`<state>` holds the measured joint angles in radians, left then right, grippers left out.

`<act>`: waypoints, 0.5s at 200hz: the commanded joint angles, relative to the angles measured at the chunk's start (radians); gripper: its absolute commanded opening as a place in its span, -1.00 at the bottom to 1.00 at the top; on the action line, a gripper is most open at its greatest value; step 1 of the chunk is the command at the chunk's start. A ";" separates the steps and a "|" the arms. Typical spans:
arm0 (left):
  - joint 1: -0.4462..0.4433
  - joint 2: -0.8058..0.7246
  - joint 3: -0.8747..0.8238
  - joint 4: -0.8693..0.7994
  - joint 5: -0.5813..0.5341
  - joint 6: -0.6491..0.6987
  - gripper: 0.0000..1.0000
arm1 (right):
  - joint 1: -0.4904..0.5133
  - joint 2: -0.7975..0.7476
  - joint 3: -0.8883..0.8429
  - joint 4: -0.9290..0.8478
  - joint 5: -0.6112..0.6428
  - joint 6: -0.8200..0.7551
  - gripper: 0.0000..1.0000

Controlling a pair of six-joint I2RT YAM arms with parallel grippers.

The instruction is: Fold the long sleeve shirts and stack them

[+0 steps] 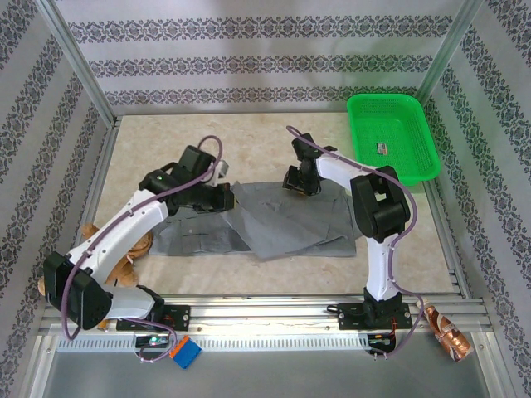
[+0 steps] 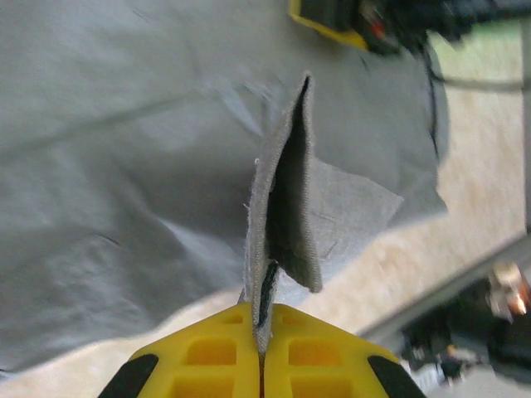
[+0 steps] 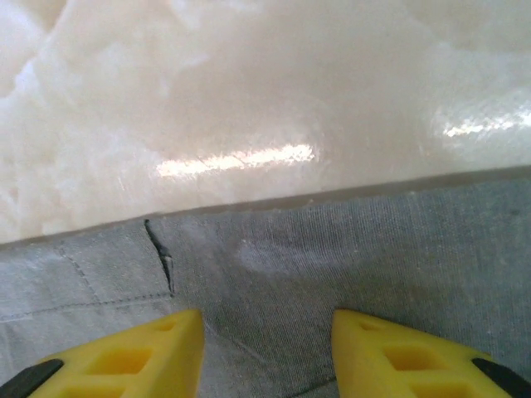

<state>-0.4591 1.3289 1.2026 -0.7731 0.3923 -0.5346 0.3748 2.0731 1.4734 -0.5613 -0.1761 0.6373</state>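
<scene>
Grey shirt (image 1: pixel 286 225) lies spread at the middle of the table (image 1: pixel 166 145), partly folded, with a slanted panel overlapping its body. At left, the left gripper (image 2: pixel 260 352) is clamped tight on a raised fabric edge. Recommended: carry it across low and taut, edges aligned. At right, the right gripper (image 3: pixel 265 348) has its jaws parted over the far hem, holding nothing. Fabric is plain, thin and creased.

Surface check from my end:
shirt (image 3: pixel 348 265) matt grey woven cloth; table top (image 3: pixel 249 83) glossy, smooth, marbled; basket (image 1: pixel 390 124) shiny green plastic mesh; right fingers (image 3: pixel 141 352) smooth yellow plastic.
</scene>
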 commanded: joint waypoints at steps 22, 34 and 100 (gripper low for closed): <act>0.140 0.035 0.010 0.045 -0.162 -0.009 -0.87 | -0.023 -0.014 0.040 0.012 -0.077 -0.056 0.03; 0.178 0.041 -0.006 0.055 -0.191 -0.017 -0.87 | -0.024 -0.030 0.046 0.008 -0.082 -0.075 0.07; 0.299 0.068 -0.106 0.105 -0.216 0.004 -0.87 | -0.019 -0.144 0.045 -0.008 -0.123 -0.175 0.25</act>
<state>-0.1802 1.3827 1.1290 -0.6975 0.2066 -0.5396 0.3553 2.0075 1.4971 -0.5560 -0.2623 0.5228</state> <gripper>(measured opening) 0.064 0.608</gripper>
